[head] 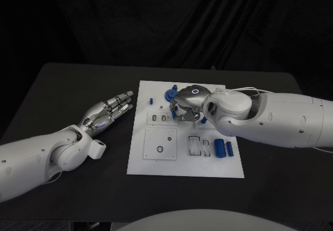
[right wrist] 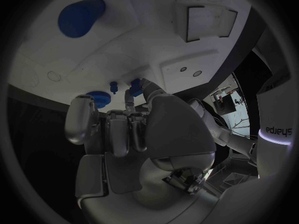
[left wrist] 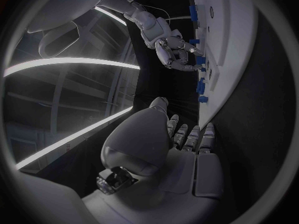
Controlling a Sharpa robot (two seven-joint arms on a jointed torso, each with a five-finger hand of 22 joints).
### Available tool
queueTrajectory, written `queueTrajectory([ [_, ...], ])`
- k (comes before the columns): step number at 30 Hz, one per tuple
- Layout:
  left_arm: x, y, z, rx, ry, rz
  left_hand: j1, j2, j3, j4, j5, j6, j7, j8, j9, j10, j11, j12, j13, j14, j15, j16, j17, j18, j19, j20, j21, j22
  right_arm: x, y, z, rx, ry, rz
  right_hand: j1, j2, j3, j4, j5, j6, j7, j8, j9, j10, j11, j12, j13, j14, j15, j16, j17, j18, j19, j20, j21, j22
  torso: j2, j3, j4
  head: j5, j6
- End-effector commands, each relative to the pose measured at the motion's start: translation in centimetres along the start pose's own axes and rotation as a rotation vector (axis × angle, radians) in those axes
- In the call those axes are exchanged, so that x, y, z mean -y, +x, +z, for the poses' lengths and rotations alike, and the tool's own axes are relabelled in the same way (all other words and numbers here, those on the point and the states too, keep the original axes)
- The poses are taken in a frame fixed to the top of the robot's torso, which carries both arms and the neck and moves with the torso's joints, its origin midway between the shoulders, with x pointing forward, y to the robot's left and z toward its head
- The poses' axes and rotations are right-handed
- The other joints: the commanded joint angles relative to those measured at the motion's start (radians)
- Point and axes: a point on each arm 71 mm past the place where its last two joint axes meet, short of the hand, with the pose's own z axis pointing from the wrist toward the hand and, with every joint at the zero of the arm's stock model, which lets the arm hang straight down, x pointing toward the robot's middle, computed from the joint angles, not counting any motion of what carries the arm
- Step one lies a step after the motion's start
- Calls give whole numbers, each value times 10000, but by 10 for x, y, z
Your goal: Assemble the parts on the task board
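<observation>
white board: task board (head: 182, 163) mid-table, two blue cylinders (head: 223, 147) lying at its near right
left hand: left hand (head: 109, 111) off the board's left edge, over the black table (head: 62, 86), fingers straight and apart, holding nothing
right hand: right hand (head: 186, 103) over the board's far part, fingers curled down
blue parts: small parts (right wrist: 118, 88) at its fingertips (right wrist: 138, 86); held or just touched, can't tell

Left robot hand (head: 111, 109) flat, fingers spread, beside task board (head: 186, 161); right robot hand (head: 186, 103) over blue parts (head: 223, 147).
</observation>
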Motion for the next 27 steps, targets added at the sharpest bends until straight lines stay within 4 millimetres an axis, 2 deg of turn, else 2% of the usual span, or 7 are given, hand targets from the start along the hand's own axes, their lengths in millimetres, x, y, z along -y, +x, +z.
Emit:
queueTrajectory([
  [1, 3, 2, 0, -137, 508, -106, -80, -18, 72, 2, -28, -49, 20, -6, -13, 4, 73, 10, 3, -16, 85, 2, -4, 157, -19, 50, 37, -2, -1, 4, 0, -247, 73, -104, -142, -64, 8, -87, 29, -171, 28, -199, -82, 1041, 74, 62, 2635, 733, 46, -70, 2071, 184, -56, 42, -75, 1656, 3, 4, -3, 0, -5],
  [8, 2, 2, 0, -132, 497, -106, -80, -18, 72, 2, -28, -49, 20, -6, -13, 4, 73, 10, 3, -16, 85, 2, -4, 157, -19, 50, 37, -2, -1, 4, 0, -293, 56, -112, -342, -141, -34, -40, 25, -301, 54, -424, -178, 1041, 100, 62, 2635, 724, 72, -91, 2053, 190, -63, 70, -113, 1650, 4, 6, -2, 6, -13],
  [14, 2, 2, 0, -119, 487, -98, -82, -15, 77, 0, -53, -56, 25, -8, -14, -6, 75, 8, 0, -17, 88, 1, -5, 157, -20, 53, 37, -2, -2, 4, -1, -303, 11, -112, -534, -254, -74, 19, 26, -600, 80, -801, -372, 1041, 123, 62, 2635, 713, 93, -117, 2032, 196, -68, 97, -159, 1644, 4, 3, -1, 6, -25],
  [19, 2, 2, -1, -112, 481, -94, -82, -15, 77, 0, -53, -56, 25, -8, -14, -6, 75, 8, 0, -17, 88, 1, -5, 157, -20, 53, 37, -2, -2, 4, -1, -227, -63, -87, -712, -366, -146, 110, 23, -1166, 72, -1318, -694, 1041, 124, 62, 2635, 706, 99, -137, 2016, 202, -65, 109, -204, 1641, 3, 1, -1, 2, -28],
  [21, 2, 2, -1, -109, 480, -93, -86, -14, 80, -1, -73, -58, 28, -8, -14, -11, 75, 6, -1, -19, 89, 0, -5, 157, -23, 55, 35, -3, -2, 3, -1, -157, -84, -68, -740, -377, -160, 130, 22, -1244, 68, -1393, -755, 1039, 123, 61, 2633, 705, 98, -140, 2014, 204, -67, 109, -218, 1639, 1, 1, -4, 6, -33],
  [22, 2, 1, -1, -105, 479, -91, -86, -14, 80, -1, -73, -58, 28, -8, -14, -11, 75, 6, -1, -19, 89, 0, -5, 157, -23, 55, 35, -3, -2, 3, -1, -98, -96, -51, -813, -411, -207, 191, 23, -1627, 59, -1656, -942, 1013, 117, 44, 2613, 705, 93, -141, 2014, 203, -61, 106, -225, 1641, 1, 3, -2, 11, -32],
  [27, 2, 1, -2, -52, 471, -56, -88, -15, 81, -1, -81, -50, 30, -7, -13, -12, 73, 6, -1, -18, 89, 1, -5, 157, -20, 56, 37, -2, -1, 0, -3, 293, -152, 59, -865, -517, -292, 366, 32, -2248, 47, -2058, -1383, 961, 108, 11, 2573, 696, 84, -164, 1996, 207, -58, 97, -268, 1637, -1, 7, -8, 47, 18],
])
